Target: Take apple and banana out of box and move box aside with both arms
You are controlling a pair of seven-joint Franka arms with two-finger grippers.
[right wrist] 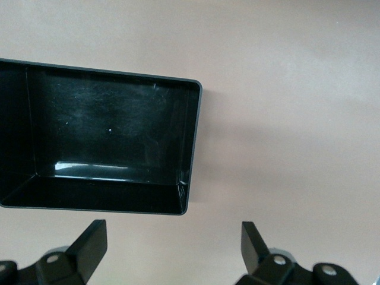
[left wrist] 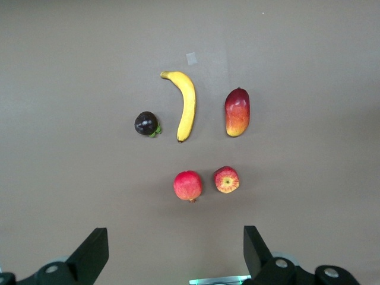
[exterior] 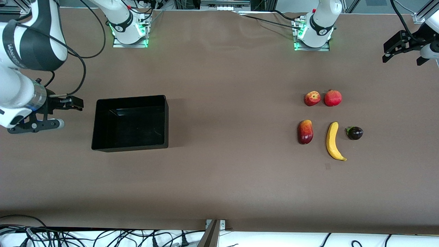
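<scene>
Right gripper: the black two-finger right gripper (exterior: 68, 106) hangs over the table at the right arm's end, just beside the box; its fingers (right wrist: 89, 243) stand spread wide with nothing between them.
Box: the glossy black rectangular plastic box (exterior: 130, 122) with low walls sits on the table toward the right arm's end; inside, only its shiny floor shows (right wrist: 107, 142), no fruit.
Box handling: likely light and stiff but slippery; a judgement is that each arm should pinch a thin short wall at its rim, one at each end, so it does not twist.
Table: the brown matte table (exterior: 226, 103) lies bare between box and fruit.
Mango: an oblong dark-red-and-orange mango (exterior: 305, 131) lies nearer the front camera than the apple.
Apple: the small round red apple with yellowish streaks (exterior: 312, 98) already rests on the table, well apart from the box, just beside a plain red round pomegranate (exterior: 333, 98).
Apple handling: firm, smooth, apt to roll; grip across its widest part.
Banana: the long curved yellow banana with dark tip (exterior: 333, 140) also lies on the table, between mango and a small dark purple round fruit (exterior: 355, 133).
Banana handling: softer, bruisable; take it across mid-length.
Left gripper: the black left gripper (exterior: 401, 49) waits over the table's left-arm end, fingers (left wrist: 89, 252) parted and empty.
</scene>
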